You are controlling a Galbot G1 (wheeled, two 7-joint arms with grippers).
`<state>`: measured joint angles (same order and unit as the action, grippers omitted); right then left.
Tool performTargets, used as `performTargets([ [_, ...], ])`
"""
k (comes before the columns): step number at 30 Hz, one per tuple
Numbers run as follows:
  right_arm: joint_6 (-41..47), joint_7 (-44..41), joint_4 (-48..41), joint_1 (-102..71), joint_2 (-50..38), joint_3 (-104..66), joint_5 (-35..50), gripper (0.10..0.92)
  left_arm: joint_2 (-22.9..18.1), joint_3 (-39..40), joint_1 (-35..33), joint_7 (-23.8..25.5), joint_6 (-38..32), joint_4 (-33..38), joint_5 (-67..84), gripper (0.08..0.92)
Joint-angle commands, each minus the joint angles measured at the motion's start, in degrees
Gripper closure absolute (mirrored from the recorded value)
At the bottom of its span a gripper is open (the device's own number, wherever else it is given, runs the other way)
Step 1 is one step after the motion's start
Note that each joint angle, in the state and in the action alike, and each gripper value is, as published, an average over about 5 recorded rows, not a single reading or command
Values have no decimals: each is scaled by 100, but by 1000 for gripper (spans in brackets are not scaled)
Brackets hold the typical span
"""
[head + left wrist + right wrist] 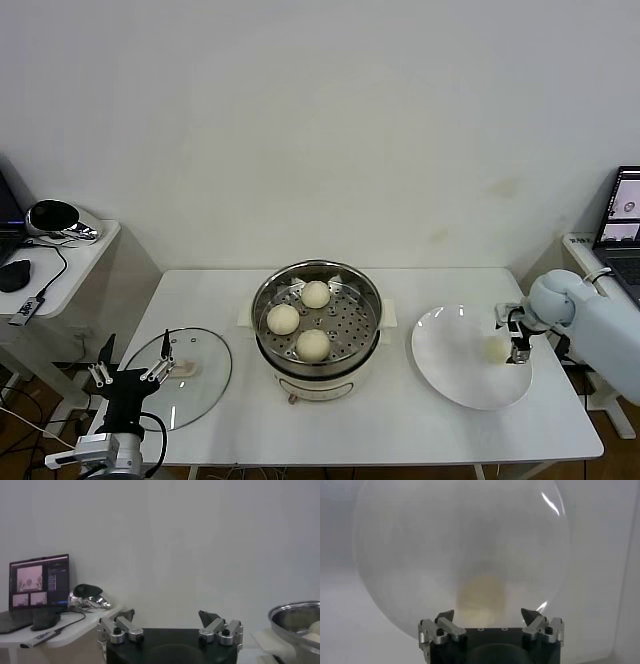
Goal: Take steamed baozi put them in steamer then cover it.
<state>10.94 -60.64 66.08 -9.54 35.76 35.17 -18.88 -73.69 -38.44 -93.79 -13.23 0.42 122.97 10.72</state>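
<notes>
Right gripper [517, 351] hangs spread over the last baozi [481, 597] on the white plate [450, 375]; centre the bun between the fingertips, close gently. Left gripper [128, 375] waits spread beside the glass lid [205, 375].

Cream-white baozi [313, 343] on the shiny steel steamer's [367, 300] perforated tray.

The round shiny stainless-steel steamer [317, 330] stands mid-table with three cream-white baozi [283, 319] on its perforated tray. To its left lies the clear glass cover [185, 375], with the left gripper [128, 374] open above the cover's near edge. To the steamer's right, the right gripper [517, 345] hangs over a fourth baozi [498, 348] on the flat white plate [455, 375].
</notes>
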Motion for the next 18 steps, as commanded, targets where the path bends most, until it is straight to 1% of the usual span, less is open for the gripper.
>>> performTargets([
  [1,-36,-5,-307,-127,226,-130,-119,270,-12,14,5,3,3,12,-11,177],
  [8,-24,-51,-308,-126,275,-144,-109,331,-16,16,-4,4,3,32,-20,177],
  [13,32,-131,-139,-28,140,-101,53,413,-12,10,-3,3,4,46,-17,177],
  [18,179,-319,278,305,-222,121,420,438,1,22,14,3,4,45,-14,177],
])
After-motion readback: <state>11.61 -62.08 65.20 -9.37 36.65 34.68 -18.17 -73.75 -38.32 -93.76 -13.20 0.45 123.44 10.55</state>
